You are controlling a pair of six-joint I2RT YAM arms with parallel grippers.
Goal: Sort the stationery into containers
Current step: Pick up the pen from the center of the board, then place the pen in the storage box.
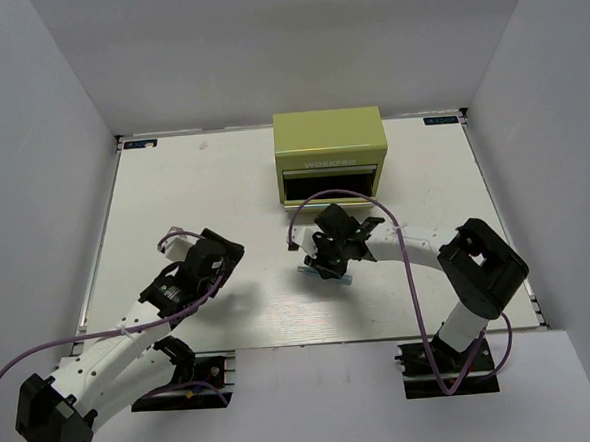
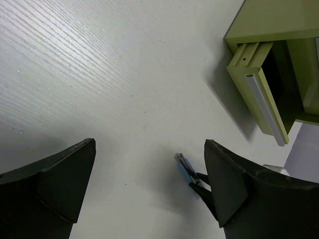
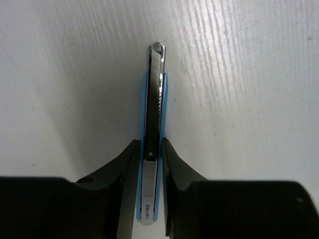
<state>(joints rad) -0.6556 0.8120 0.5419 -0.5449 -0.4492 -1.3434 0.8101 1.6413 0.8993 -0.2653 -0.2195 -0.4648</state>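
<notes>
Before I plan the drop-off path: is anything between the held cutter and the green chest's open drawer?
No object lies on the table between the blue-silver cutter, clamped in the right end effector, and the chest. Only that arm's own purple cable loops before its open drawer.

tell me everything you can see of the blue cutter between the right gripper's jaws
The cutter is a slim snap-off knife: pale blue plastic body, silver metal track, scored blade drawn back inside the track, small lettering on the rear end. It points straight away from the right gripper, whose black jaws pinch its long sides toward the rear. Whether it rests on the white table or hangs just above is unclear.
</notes>
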